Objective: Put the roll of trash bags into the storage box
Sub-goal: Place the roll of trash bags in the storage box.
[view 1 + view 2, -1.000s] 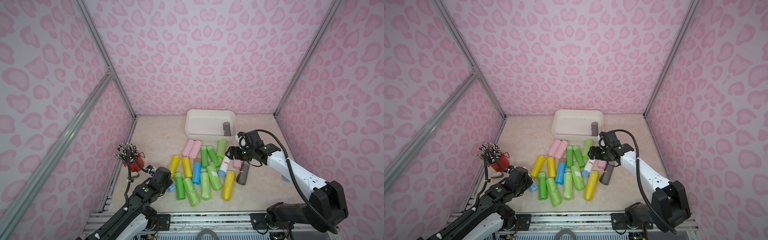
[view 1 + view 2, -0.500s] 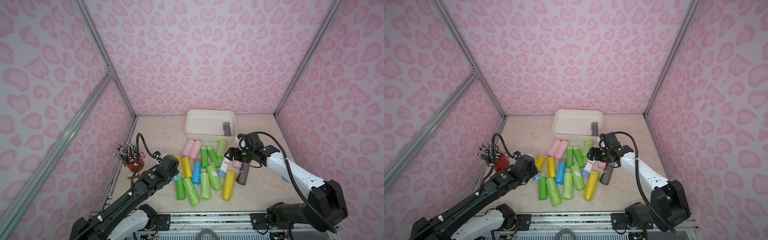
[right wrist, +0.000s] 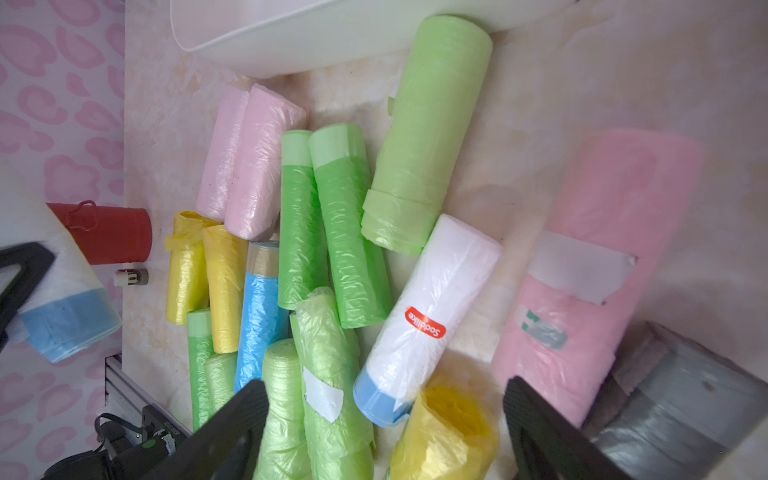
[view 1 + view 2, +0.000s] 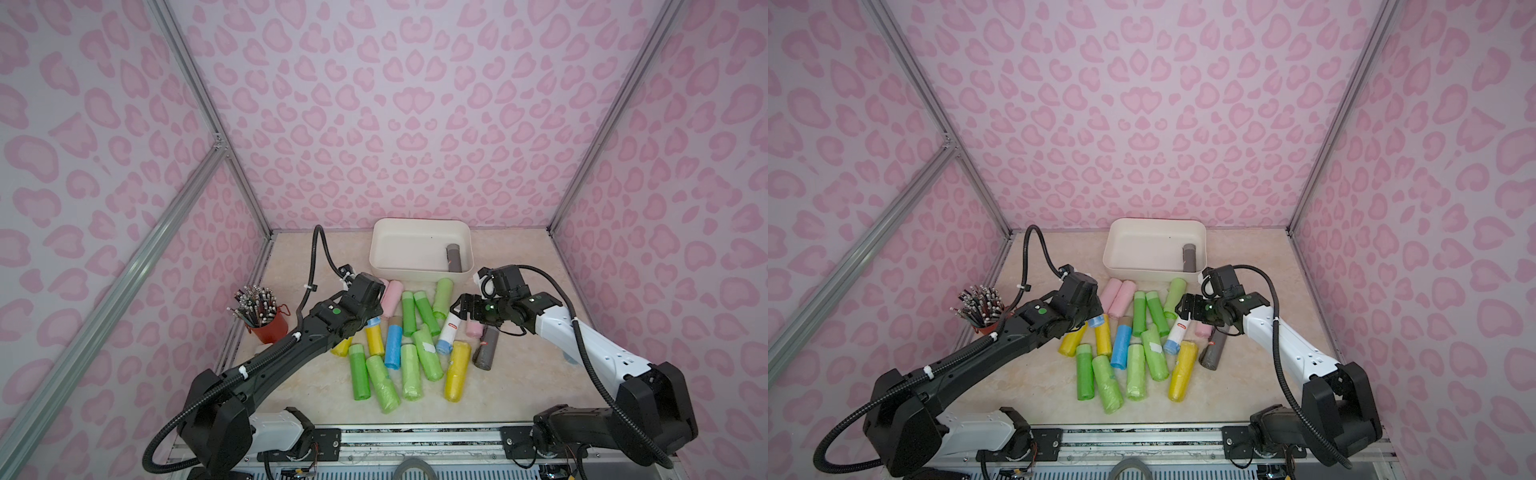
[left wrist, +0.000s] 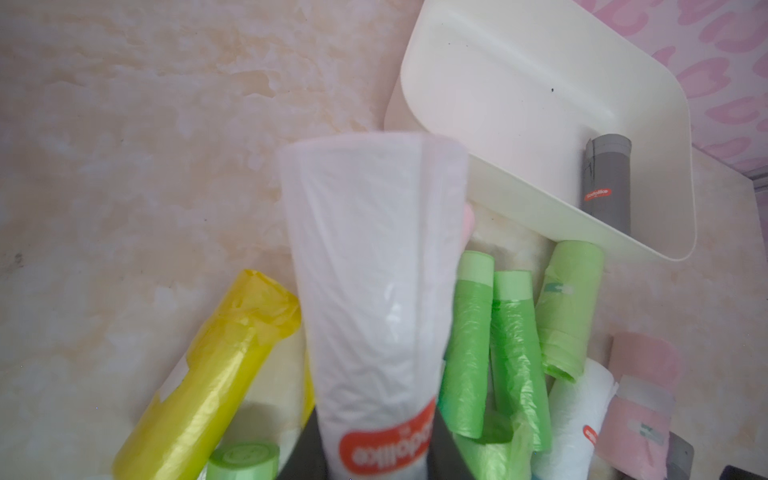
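Observation:
My left gripper is shut on a white roll of trash bags with a red label; its blue end shows under the wrist in both top views. It hangs above the left part of the pile, short of the cream storage box, whose bare floor shows ahead. One grey roll lies in the box's right end. My right gripper is open, hovering over a second white roll at the pile's right side, holding nothing.
Several green, yellow, pink and blue rolls lie in a pile in front of the box. A grey roll and a pink one lie under the right wrist. A red cup of pencils stands at the left.
My left arm has reached forward and to the right from the front left corner, carrying the white roll toward the box. The right arm has barely moved and stays open.

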